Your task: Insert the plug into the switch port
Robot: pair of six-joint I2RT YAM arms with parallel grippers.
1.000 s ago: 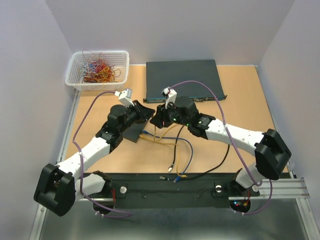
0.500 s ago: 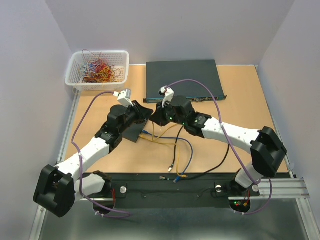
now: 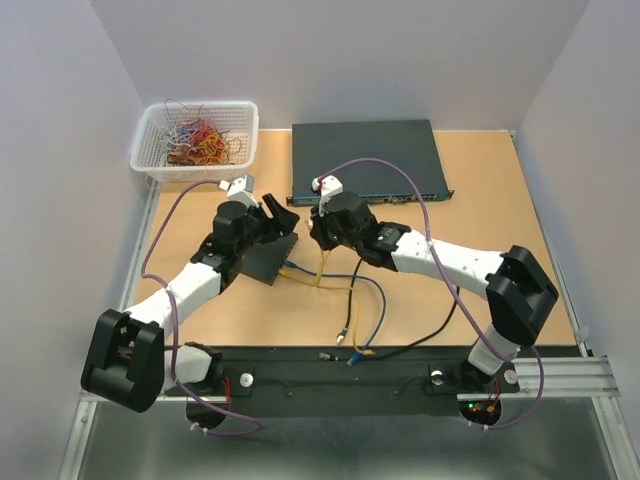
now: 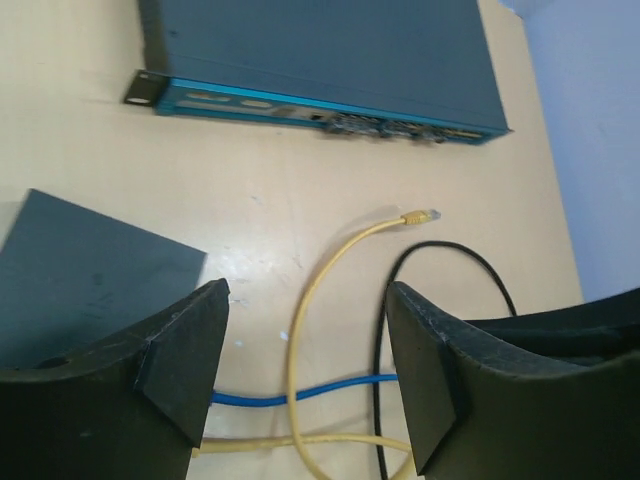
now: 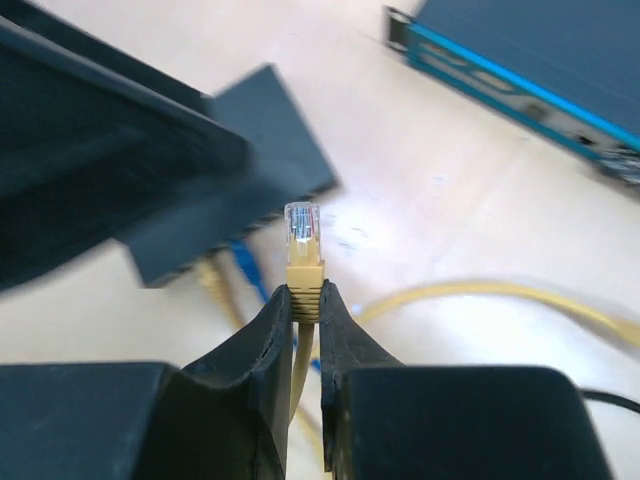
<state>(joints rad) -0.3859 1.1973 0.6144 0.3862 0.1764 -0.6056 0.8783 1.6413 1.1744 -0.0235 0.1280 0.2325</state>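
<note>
The table (image 3: 480, 220) is a flat tan board with a matte, lightly scuffed face. At its far edge lies the rack switch (image 3: 362, 148), a wide, thin metal slab with a dark grey top and a bright blue front strip. The strip carries a row of small sockets, and its markings are too small to read. To the left of it stands a white plastic mesh basket (image 3: 150, 165) holding a tangle of coloured wires (image 3: 200, 140).

Two white arms with black joints reach in from the near rail, the left arm (image 3: 190, 290) and the right arm (image 3: 450, 262). Their heads come close together over the middle of the table.

Between the heads lies the box (image 3: 265, 262), small, flat, black and rectangular. A blue cable (image 4: 300, 393) and a yellow cable (image 4: 300, 330) run up to its long right edge. That edge is blurred in the right wrist view, so no single port can be made out.

The left gripper (image 4: 306, 290) hangs above the box with its dull black fingers spread wide and nothing between them.

The right gripper (image 5: 305, 300) is pressed together, pinching the yellow boot just under the plug (image 5: 302, 225). The plug is clear plastic and stands upright beyond the fingertips, near the box's corner but apart from it.

A thin black cable (image 4: 450, 250) curves beside a second yellow cable end (image 4: 420, 215), which lies loose on the table.
</note>
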